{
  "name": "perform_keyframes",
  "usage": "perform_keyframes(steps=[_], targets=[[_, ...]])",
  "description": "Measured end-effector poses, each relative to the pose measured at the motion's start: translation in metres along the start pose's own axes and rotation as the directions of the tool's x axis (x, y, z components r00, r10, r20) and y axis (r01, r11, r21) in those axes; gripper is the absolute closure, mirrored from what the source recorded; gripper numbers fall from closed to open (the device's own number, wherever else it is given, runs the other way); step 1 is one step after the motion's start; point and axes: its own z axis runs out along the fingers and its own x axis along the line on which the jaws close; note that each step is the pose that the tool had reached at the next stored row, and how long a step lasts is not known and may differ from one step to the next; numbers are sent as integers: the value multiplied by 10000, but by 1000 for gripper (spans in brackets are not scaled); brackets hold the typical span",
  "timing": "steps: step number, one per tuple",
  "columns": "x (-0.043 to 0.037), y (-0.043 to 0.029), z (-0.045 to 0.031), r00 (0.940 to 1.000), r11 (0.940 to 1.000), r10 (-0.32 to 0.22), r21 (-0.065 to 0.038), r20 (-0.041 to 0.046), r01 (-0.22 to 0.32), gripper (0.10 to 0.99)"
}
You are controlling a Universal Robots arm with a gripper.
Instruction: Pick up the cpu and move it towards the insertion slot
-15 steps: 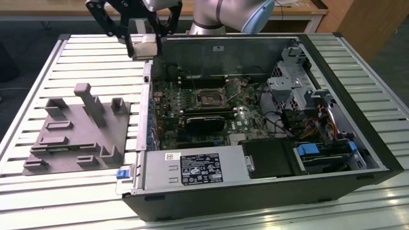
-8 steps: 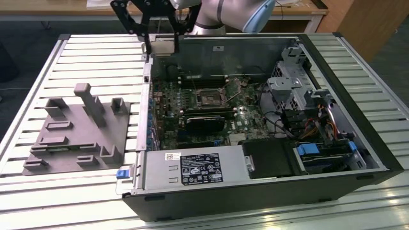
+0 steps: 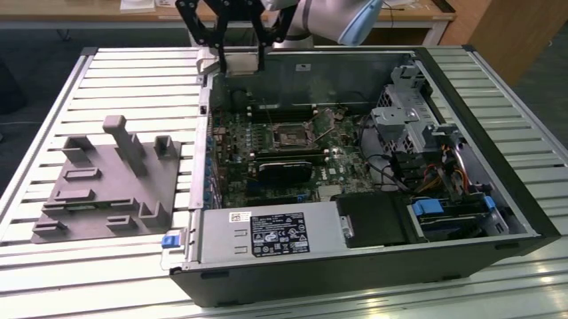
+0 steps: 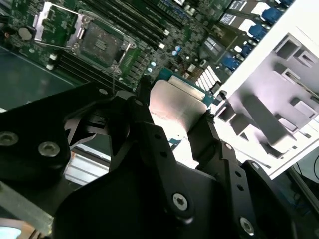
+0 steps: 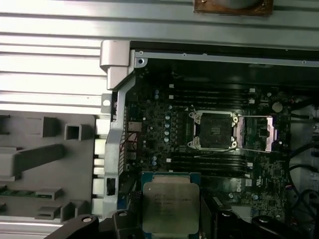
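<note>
Above the open computer case, near its far corner, I hold the gripper clamped on the cpu, one finger on each opposite edge so its metal lid stays flat and level. I judge it lifted clear of the grey fixture, with the insertion slot on the motherboard lying open, well apart.

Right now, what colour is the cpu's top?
Silvery metal with a blue-green rim, held in the claw; the cpu shows best in the first wrist view.
</note>
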Motion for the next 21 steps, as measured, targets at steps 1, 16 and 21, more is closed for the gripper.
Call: perform_keyframes(steps=[1,16,21], targets=[[-26,6,1,10000,10000,-1,0,-1,1,541],[-395,91,26,10000,10000,-1,-1,-1,1,541],[-459,158,37,10000,10000,-1,-4,0,1,541]])
